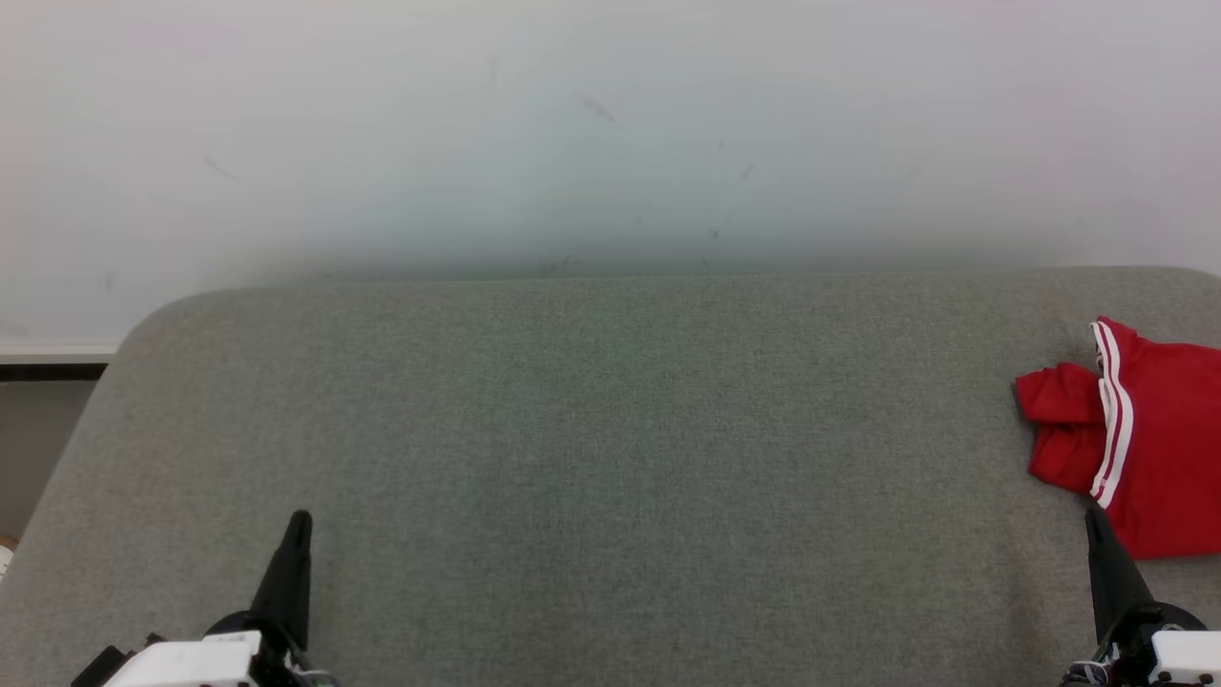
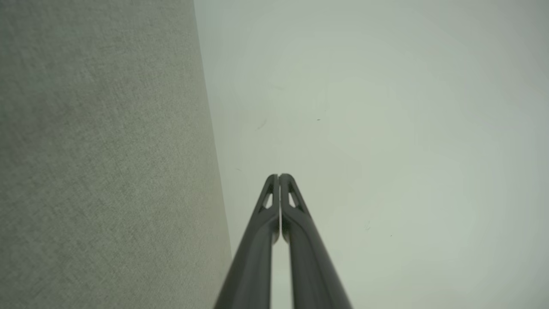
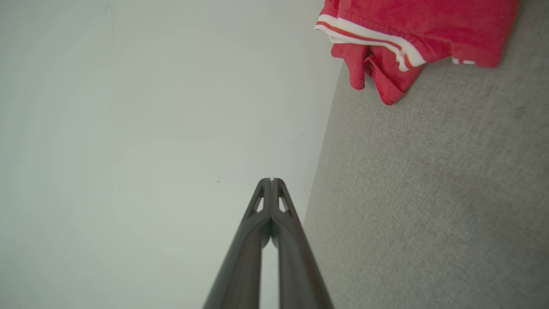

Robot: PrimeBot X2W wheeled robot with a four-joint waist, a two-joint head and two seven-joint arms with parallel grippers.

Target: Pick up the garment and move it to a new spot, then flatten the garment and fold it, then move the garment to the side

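Note:
A red garment (image 1: 1149, 439) with white stripes lies folded at the right edge of the grey table (image 1: 591, 448), partly cut off by the head view's border. The right wrist view catches the same red garment (image 3: 411, 30) at its top. My right gripper (image 1: 1095, 520) stands at the lower right, just in front of the garment, its fingers pressed together with nothing between them; its tips (image 3: 271, 180) meet in the right wrist view. My left gripper (image 1: 299, 523) rests at the lower left, far from the garment, also shut and empty, tips (image 2: 279, 176) touching.
A pale wall (image 1: 610, 124) rises behind the table's far edge. The table's rounded left corner (image 1: 153, 324) gives way to a darker gap and floor (image 1: 38, 429) at the far left. Broad bare felt spreads across the table's middle.

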